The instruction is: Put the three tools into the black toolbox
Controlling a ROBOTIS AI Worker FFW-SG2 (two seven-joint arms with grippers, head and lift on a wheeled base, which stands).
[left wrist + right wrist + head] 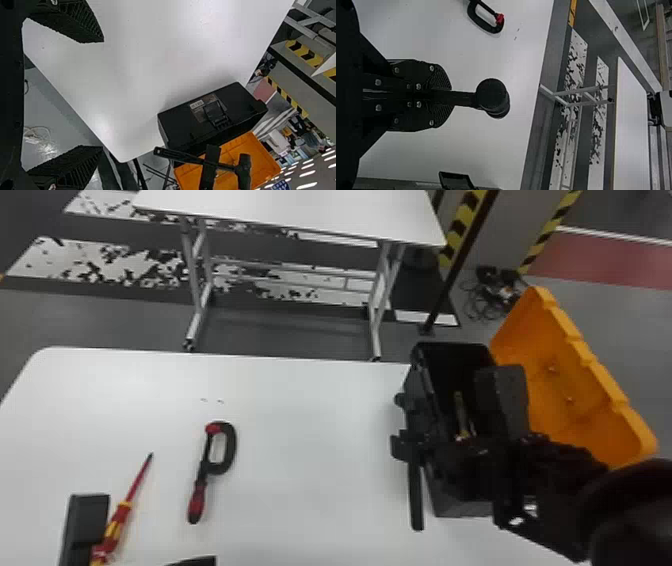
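Head view: the right gripper (407, 446) pinches the hammer (416, 495) firmly between its 2 black fingers, beside the left wall of the black toolbox (457, 509); the shaft hangs toward the robot, a blunt round-faced head on the far end. The left gripper (145, 540), well above the near left of the white table (310, 425), is spread wide with nothing between its 2 ridged pads (89, 23). The screwdriver (120, 515) lies slanted on the table, clear of its left finger, slim red shank pointing away, red-and-yellow handle nearer the robot. The clamp (225, 455) rests just right of it, a dark curved frame with a red tip and red-and-black grip. Between clamp and toolbox spreads a broad, smooth stretch of tabletop, good room for moving; past the screwdriver it runs on to a rounded far corner. The toolbox stands near the table's right side, hard-walled and deep, a slender yellowish item (461, 412) inside, its ribbed orange lid (575, 400) tipped open to the right. Farther off stands another white table (300, 210) on pale metal legs.
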